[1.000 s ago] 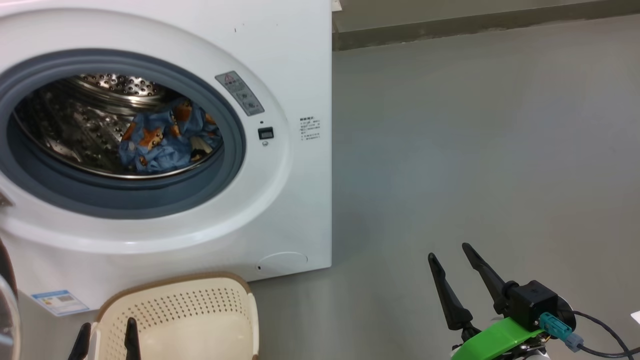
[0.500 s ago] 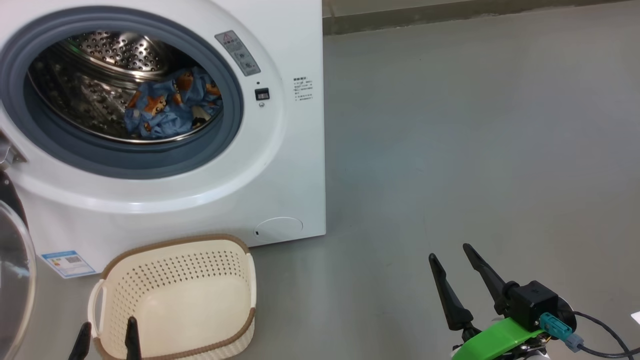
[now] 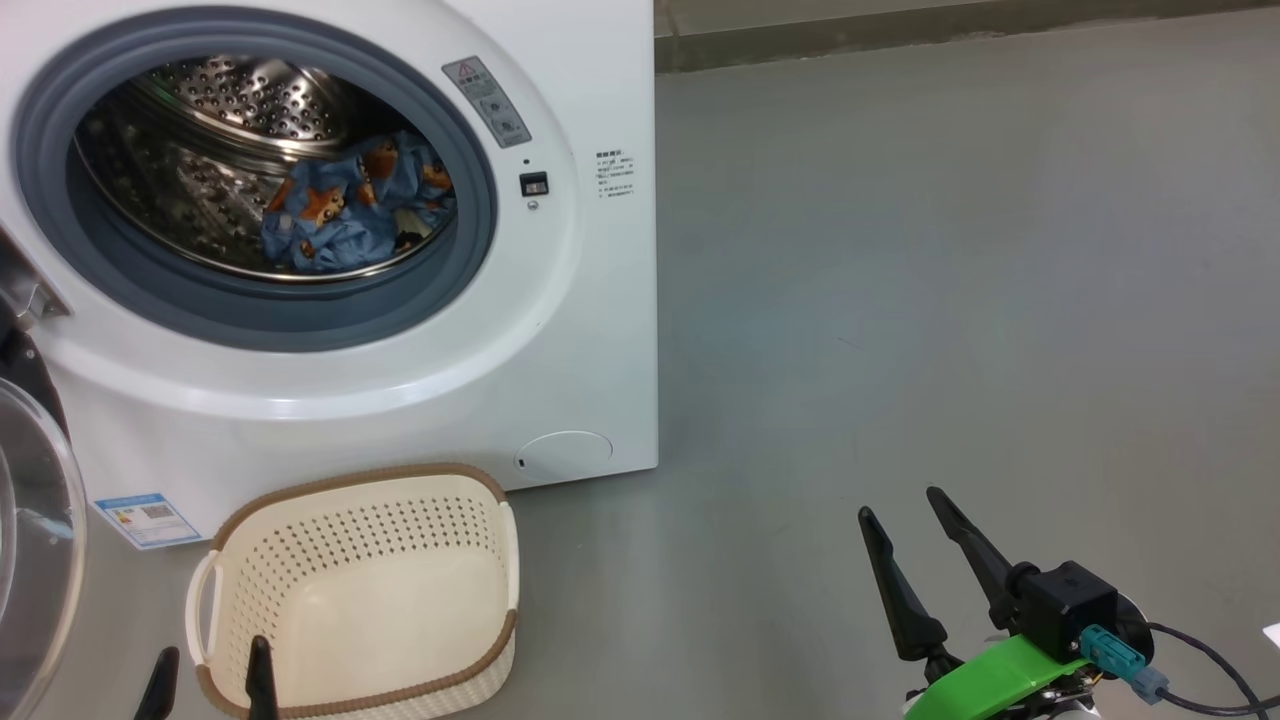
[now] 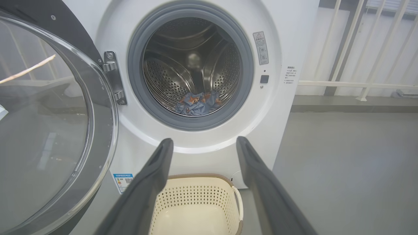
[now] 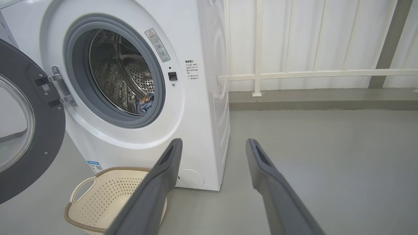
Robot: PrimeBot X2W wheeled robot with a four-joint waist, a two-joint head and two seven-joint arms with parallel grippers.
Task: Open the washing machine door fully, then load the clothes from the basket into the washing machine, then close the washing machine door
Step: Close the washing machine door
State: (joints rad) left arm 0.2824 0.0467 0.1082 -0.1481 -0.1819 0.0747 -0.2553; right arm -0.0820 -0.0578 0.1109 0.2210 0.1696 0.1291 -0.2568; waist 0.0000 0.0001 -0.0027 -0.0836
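The white washing machine (image 3: 600, 350) stands at the left. Its door (image 3: 30, 560) is swung wide open to the left, black rim and glass bowl (image 4: 49, 124) showing. The blue bear-print clothes (image 3: 350, 205) lie inside the steel drum, low at the front (image 4: 197, 104). The cream basket (image 3: 350, 478) sits on the floor before the machine with nothing in it. My left gripper (image 3: 212, 655) is open, its tips over the basket's near edge. My right gripper (image 3: 900, 503) hangs open over bare floor to the right, holding nothing.
Grey floor (image 3: 950, 300) stretches to the right of the machine up to a low kerb (image 3: 950, 40) and a white railing (image 5: 294, 75). A blue label sticker (image 3: 145, 515) and a round filter cap (image 3: 565, 452) mark the machine's lower front.
I have rolled back, so the machine and basket sit higher in the picture and the whole basket shows. Both grippers stay open and have moved back with me.
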